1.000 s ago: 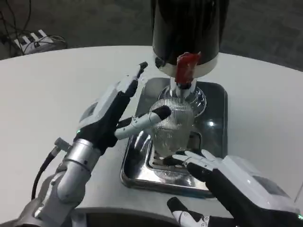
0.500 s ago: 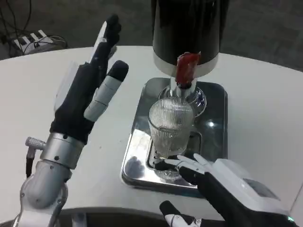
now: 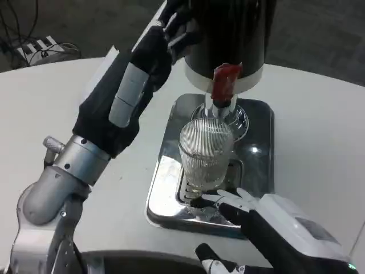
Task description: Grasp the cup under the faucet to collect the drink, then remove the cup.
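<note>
nearest us, our right hand (image 3: 259, 220) hovers well above the table near the front edge of the tray (image 3: 258, 149), fingers stretched forward with the tips well above the foot of the cup (image 3: 205, 151). it holds nothing: the fingers are apart and not wrapped round the glass, so we call it released. below and beyond those fingertips the cup stands upright on the tray's drain grate, ribbed and clear, straight below the red tap (image 3: 226, 81). we cannot tell whether there is drink in it yet.

up and to the left of the cup, our left hand (image 3: 137, 80) is raised high beside the dispenser (image 3: 225, 34), its fingertips against or just in front of the dark body, well clear of the glass. whether it touches the dispenser we cannot tell; it grips nothing that we can see, and the fingers look loosely extended.

to do this step well, we judge the right hand should come down and forward and close round the lower half of the cup, keeping it upright and centred under the tap. ribbed glass on wet steel may slip, so we'd close firmly but slowly, and lift only after the flow stops.
</note>
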Motion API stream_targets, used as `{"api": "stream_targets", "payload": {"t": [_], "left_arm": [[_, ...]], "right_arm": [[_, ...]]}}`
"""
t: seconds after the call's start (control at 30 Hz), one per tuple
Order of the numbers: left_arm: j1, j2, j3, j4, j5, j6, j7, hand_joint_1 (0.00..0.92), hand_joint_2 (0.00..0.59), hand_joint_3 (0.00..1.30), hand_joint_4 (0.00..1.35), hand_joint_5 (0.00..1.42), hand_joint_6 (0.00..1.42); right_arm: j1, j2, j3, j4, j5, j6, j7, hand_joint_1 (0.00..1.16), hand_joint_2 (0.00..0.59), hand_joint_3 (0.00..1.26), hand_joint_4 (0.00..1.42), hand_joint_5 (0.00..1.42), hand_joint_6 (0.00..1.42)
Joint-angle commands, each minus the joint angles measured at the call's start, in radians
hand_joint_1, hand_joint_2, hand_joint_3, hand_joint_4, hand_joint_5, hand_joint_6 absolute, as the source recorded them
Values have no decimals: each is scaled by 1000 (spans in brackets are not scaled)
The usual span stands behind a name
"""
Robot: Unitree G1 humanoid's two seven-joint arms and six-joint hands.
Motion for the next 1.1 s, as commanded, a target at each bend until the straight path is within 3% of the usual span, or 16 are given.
{"api": "stream_targets", "payload": {"t": [0.03, 0.4, 1.1], "left_arm": [[-21, -4, 0, 6, -12, 25, -59, 0, 83, 52, 91, 186, 108], [-47, -7, 2, 29, -4, 47, -123, 0, 87, 66, 101, 218, 161], [-94, -3, -44, 146, 68, 38, -224, 0, 81, 49, 41, 153, 108]], "right_arm": [[16, 5, -7, -2, 4, -1, -19, 555, 499, 205, 84, 0, 0], [13, 2, -6, 3, 4, -2, -21, 555, 499, 205, 84, 0, 0], [-4, 2, -15, 6, 6, 2, -14, 555, 499, 205, 86, 0, 0]]}}
